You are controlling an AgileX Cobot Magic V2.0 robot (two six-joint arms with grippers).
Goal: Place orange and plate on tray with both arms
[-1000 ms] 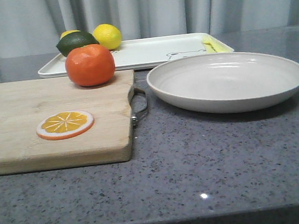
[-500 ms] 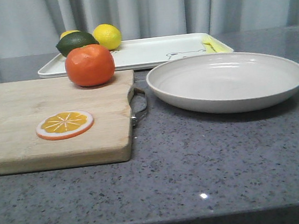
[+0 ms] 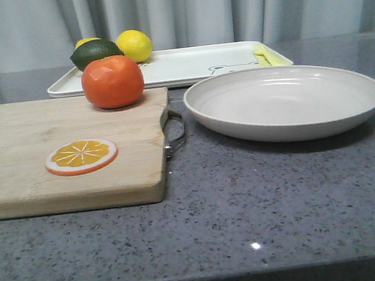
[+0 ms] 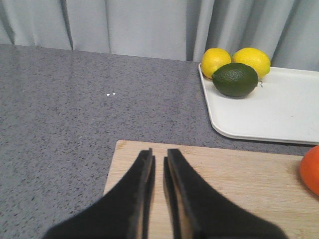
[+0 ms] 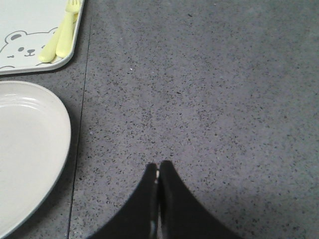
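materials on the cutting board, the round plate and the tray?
The rectangular pale wooden cutting board: unfinished-looking wood, visible grain, matte, metal handle at its end. The wide round off-white plate: probably glazed ceramic or melamine, with soft sheen and faint concentric rings. The flat white rectangular tray: likely plastic or melamine, smooth, with a printed bear.

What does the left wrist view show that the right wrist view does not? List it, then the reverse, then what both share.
Only the left wrist view shows the two lemons, the dark green lime, the wooden cutting board, an edge of the orange and the left gripper, jaws nearly closed, empty.

Only the right wrist view shows the plate, the yellow utensils beside the tray's bear drawing, and the right gripper, jaws shut, empty.

Both show the tray and the grey countertop.
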